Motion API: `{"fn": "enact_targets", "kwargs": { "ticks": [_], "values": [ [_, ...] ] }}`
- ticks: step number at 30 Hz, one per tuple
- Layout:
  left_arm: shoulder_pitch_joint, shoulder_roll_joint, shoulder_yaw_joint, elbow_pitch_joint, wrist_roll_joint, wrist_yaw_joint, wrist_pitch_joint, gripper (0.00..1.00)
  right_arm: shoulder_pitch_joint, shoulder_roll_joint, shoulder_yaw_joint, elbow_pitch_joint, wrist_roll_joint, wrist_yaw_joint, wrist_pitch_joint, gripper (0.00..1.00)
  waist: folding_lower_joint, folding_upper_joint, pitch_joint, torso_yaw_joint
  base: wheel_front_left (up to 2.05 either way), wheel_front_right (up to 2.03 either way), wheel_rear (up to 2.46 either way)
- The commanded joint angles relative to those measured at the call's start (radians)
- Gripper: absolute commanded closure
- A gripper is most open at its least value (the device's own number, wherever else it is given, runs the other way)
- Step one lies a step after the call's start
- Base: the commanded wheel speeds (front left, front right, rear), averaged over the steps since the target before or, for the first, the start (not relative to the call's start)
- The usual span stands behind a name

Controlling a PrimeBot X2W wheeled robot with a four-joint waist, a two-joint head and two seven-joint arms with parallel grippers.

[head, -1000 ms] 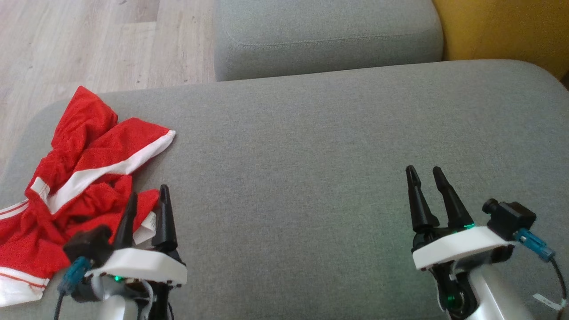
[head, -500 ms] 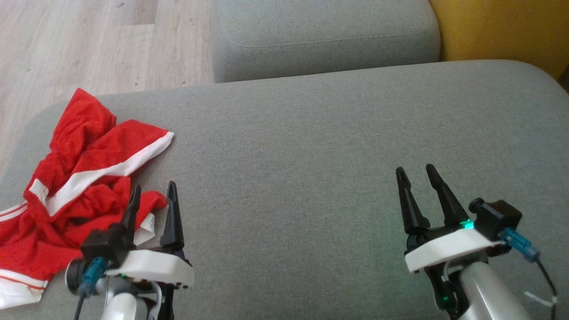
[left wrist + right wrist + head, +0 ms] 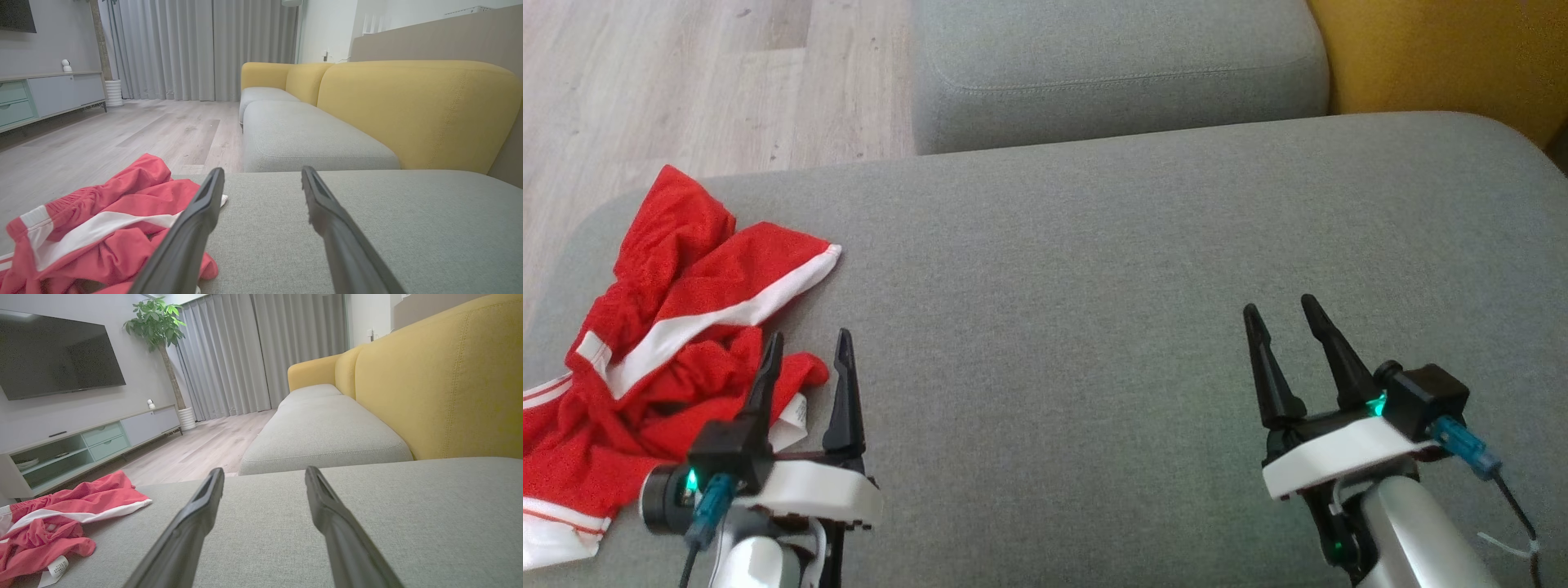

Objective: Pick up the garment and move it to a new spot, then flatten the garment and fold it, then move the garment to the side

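Note:
A crumpled red garment with white stripes (image 3: 662,343) lies at the left end of the grey sofa cushion (image 3: 1094,269); it also appears at the lower left as the garment (image 3: 98,228) and the garment (image 3: 53,522), with a white label by its near edge. My left gripper (image 3: 807,343) stands open just at the garment's right edge, its left finger over the red cloth, nothing held. Over bare cushion at the lower right, my right gripper (image 3: 1278,309) is open and empty, far from the garment.
A second grey seat cushion (image 3: 1111,65) lies beyond, with a yellow sofa back (image 3: 1445,57) at the right. Wooden floor (image 3: 686,82) borders the cushion's left and far-left edges. A TV stand (image 3: 81,445) stands across the room.
Both grippers have drawn slightly towards the middle in the head view; the left gripper shifted right along the garment's edge. The garment has not moved.

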Motion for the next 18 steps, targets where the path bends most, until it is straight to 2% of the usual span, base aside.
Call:
{"fn": "enact_targets", "kwargs": {
  "ticks": [1, 18],
  "values": [
    [-0.065, 0.016, 0.024, -0.031, 0.004, 0.008, -0.012, 0.00, -0.048, 0.000, 0.013, -0.027, -0.008, -0.001, -0.011, 0.00, 0.0000, 0.0000, 0.000, 0.000, 0.00, 0.00, 0.00],
    [-0.067, 0.016, 0.024, -0.019, -0.003, 0.004, -0.012, 0.00, -0.049, 0.006, 0.008, -0.014, -0.014, -0.001, -0.011, 0.00, 0.0000, 0.0000, -0.002, 0.001, 0.00, 0.00, 0.00]
  ]
}}
